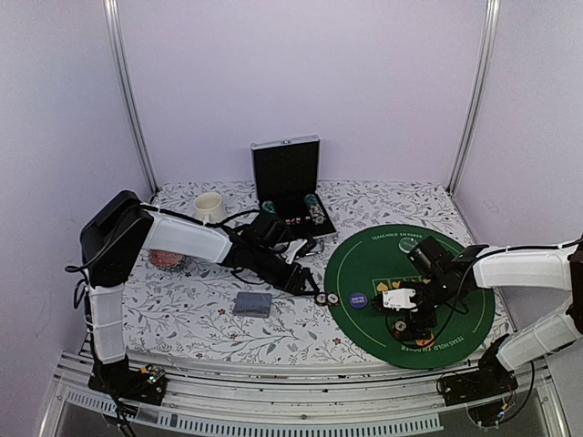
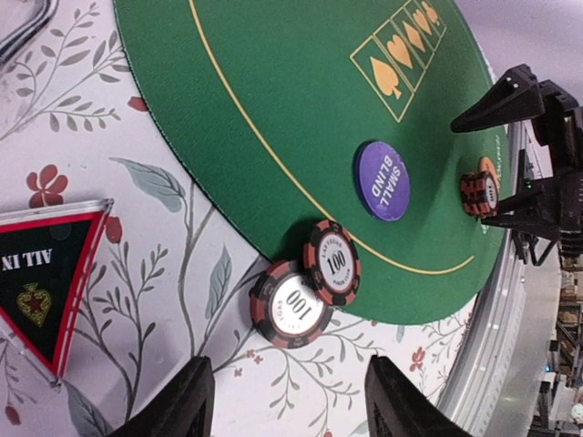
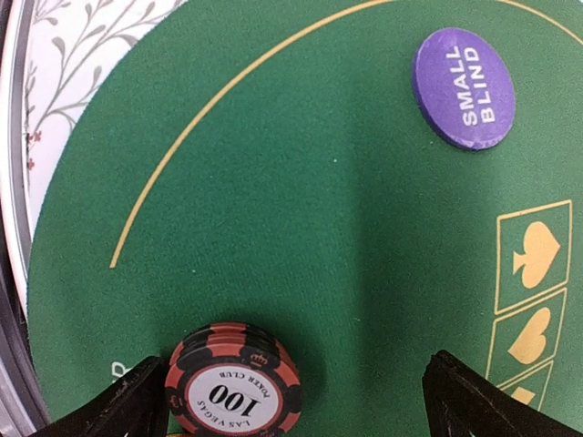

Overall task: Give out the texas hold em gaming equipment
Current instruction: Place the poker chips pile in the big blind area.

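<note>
Chip stacks (image 2: 291, 305) marked "100" lay just ahead of left gripper (image 2: 290, 387), part open, empty; "SMALL BLIND" disc (image 2: 383, 179) beyond, on mat (image 2: 273, 91). Right gripper (image 3: 301, 405) wide open, "LAS VEGAS POKER CLUB" stack (image 3: 232, 381) btwn fingers, ungripped.

Tabletop (image 1: 191, 309): white cloth printed with grey leaves and small red flowers, bounded by pale walls on the left, far and right sides.

Items lying directly on it:
- Round green felt mat (image 1: 364, 264), right half, with its near edge at the tabletop's near rim.
- Open black case (image 1: 286, 168), far centre, lid upright.
- Cream mug (image 1: 209, 206), far left, upright.
- Short reddish chip stack (image 1: 167, 259), left, partly hidden by the arm.
- Blue-grey card deck (image 1: 252, 304), near centre, lying flat.
- Dark triangular marker (image 2: 41, 278), red-edged, left of the mat.
- Two "100" chips: tabletop chip (image 2: 291, 305) at the mat's left edge, touching the mat-edge chip (image 2: 332, 262).
</note>
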Controlling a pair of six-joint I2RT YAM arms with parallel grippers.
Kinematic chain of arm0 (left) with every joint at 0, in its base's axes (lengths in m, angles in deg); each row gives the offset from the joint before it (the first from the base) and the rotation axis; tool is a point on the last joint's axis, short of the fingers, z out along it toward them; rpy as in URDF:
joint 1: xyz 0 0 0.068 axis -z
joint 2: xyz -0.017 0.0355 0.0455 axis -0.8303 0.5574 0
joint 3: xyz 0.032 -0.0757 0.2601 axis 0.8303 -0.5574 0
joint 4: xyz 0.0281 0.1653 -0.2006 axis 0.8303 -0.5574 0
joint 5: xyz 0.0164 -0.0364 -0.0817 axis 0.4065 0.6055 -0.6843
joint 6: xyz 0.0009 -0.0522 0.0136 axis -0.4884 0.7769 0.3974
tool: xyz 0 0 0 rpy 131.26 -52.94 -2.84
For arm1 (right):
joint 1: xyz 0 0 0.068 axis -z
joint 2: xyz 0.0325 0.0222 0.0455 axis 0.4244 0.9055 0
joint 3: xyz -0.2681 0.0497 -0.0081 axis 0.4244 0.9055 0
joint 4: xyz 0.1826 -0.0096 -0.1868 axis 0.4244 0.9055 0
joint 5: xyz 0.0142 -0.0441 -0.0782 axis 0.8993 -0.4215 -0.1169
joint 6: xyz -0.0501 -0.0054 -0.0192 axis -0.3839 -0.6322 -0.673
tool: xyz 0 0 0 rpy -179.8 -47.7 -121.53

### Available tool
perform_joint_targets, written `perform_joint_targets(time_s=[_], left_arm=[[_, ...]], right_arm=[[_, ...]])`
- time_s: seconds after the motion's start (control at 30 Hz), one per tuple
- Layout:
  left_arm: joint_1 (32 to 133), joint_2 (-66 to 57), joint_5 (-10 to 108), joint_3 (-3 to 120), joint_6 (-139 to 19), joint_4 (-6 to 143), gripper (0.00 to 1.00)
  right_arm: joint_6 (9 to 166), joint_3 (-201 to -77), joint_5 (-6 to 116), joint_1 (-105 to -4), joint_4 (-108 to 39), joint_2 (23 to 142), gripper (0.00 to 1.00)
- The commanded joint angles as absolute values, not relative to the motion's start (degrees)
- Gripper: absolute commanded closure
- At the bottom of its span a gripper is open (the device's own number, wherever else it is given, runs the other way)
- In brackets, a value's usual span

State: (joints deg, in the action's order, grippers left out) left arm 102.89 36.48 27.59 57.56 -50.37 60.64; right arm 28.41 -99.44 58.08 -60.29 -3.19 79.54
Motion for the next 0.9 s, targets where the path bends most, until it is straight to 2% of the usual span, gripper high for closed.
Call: perform_joint_targets(time_s=[0.0,0.13,0.2,0.3,0.4,0.6,0.73,0.87], left_arm=[[102.6,33.8,28.0,57.6,-51.4,59.7,0.42],[102.5,33.1,28.2,57.7,-51.9,59.2,0.42],[102.4,30.0,28.3,57.1,-52.0,59.3,0.42],[102.1,27.3,29.1,56.1,-52.1,59.6,0.42],[101.4,24.8,29.5,55.1,-52.3,59.4,0.41],[98.8,18.7,29.8,51.1,-51.9,59.3,0.41],[96.4,13.2,31.6,48.0,-52.0,59.6,0.40],[93.7,9.4,33.0,45.6,-53.0,58.9,0.38]], right_arm=[[28.5,-102.6,57.7,-61.6,-1.2,74.2,0.01],[30.5,-107.3,62.9,-62.4,-4.2,68.1,0.01],[36.4,-107.9,64.6,-62.4,-13.0,63.1,0.01],[51.0,-105.6,60.1,-62.4,-31.9,57.1,0.01],[63.8,-106.6,60.9,-61.9,-38.5,56.7,0.01],[72.1,-113.5,64.5,-61.9,-30.6,68.4,0.01],[74.6,-119.3,62.1,-62.4,-20.4,81.3,0.11],[73.7,-124.5,57.8,-66.0,-12.6,92.1,0.11]])
